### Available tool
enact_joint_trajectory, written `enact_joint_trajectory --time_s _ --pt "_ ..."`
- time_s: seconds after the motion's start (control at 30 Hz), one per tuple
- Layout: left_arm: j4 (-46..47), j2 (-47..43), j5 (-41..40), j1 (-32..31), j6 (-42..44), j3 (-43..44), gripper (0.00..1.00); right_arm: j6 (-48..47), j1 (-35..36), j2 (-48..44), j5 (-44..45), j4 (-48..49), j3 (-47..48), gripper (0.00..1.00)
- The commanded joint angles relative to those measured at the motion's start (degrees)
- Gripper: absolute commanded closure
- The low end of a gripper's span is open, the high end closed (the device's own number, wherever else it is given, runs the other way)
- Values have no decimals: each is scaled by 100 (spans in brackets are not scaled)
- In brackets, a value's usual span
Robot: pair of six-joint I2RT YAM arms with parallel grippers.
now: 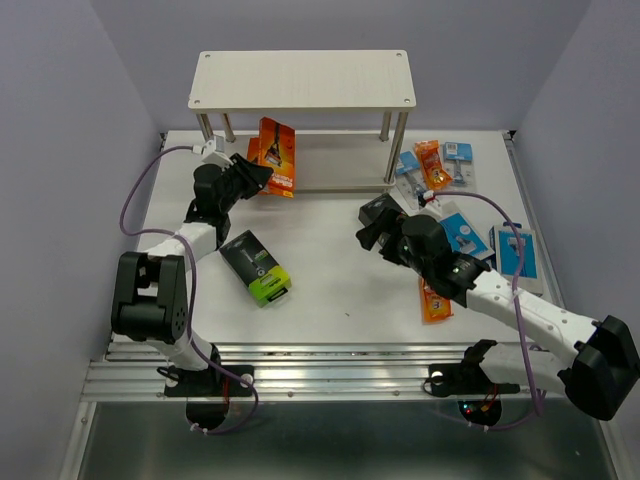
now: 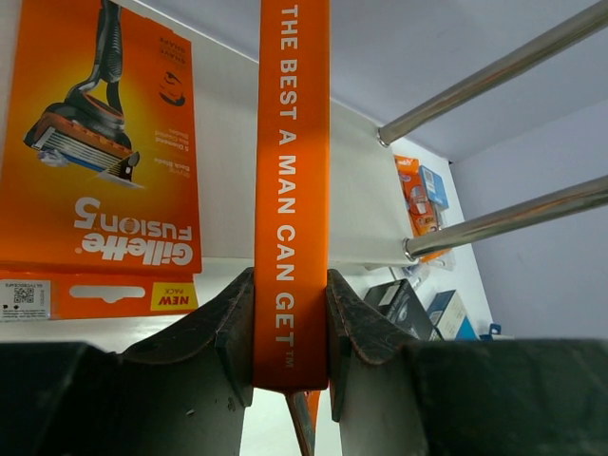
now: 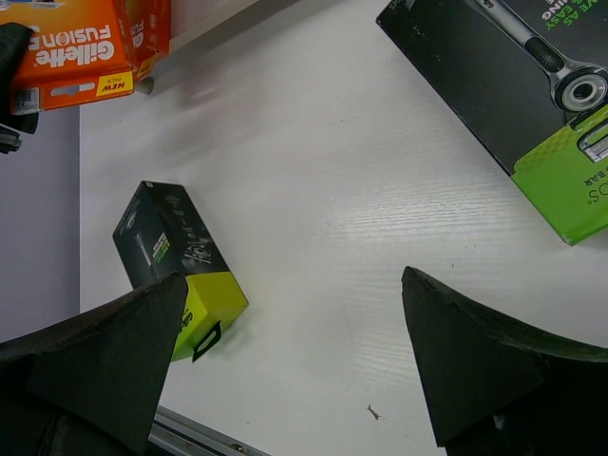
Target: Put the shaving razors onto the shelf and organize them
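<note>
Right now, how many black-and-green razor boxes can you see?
2. One black-and-green box lies flat left of centre, in front of the shelf. The other lies near the middle, just beyond the open right tool. Another could be hidden under the arms.

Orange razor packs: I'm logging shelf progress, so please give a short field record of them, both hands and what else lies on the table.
Left hand: shut on held orange pack, edge-on
Second orange pack: at the shelf lower tier, left end
Right hand: open, empty, above the table
Black-green box: on table, front left
Other packs: blue boxes and an orange flat pack, table right
</note>
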Motion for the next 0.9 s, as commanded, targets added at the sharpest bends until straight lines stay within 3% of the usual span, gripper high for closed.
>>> enact_joint_trajectory --time_s 0.0,0.5,0.87 --pt "562 7 -114 26 316 295 100 -79 -102 39 -71 120 197 0" --pt "255 244 -562 35 378 603 100 -44 -260 109 -98 129 136 0" --pt "-334 235 -527 35 1037 875 100 8 -260 21 -36 120 39 0"
